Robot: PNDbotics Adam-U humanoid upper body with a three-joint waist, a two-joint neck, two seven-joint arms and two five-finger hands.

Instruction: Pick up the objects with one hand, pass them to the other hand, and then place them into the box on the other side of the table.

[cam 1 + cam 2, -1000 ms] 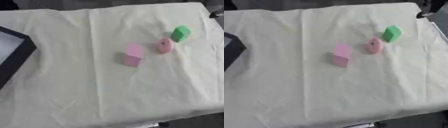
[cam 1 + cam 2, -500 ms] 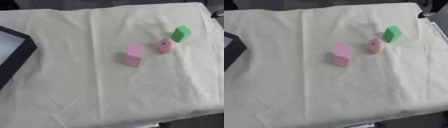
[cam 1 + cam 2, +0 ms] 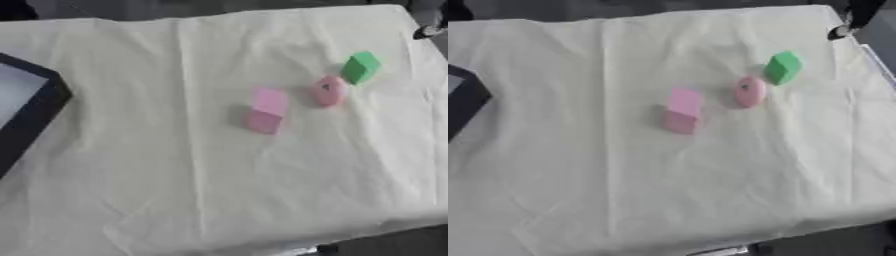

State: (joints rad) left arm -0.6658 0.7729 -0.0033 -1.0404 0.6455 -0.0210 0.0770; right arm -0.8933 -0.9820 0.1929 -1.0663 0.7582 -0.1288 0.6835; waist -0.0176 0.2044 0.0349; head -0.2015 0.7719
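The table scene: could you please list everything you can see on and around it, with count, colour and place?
Tablecloth: one, pale cream, wrinkled, covering the whole table.
Box: one, dark rim with pale inside, at the table's left edge, only partly in view.
Pink block: one, pink, near the middle of the table, lying on the cloth.
Pink round piece: one, pink, right of the pink block and apart from it.
Green block: one, green, beyond and right of the pink round piece, close to it.
Dark object: one, black, at the far right corner; it is my right gripper.
Robot's hands: only the right one shows, at the far right corner.
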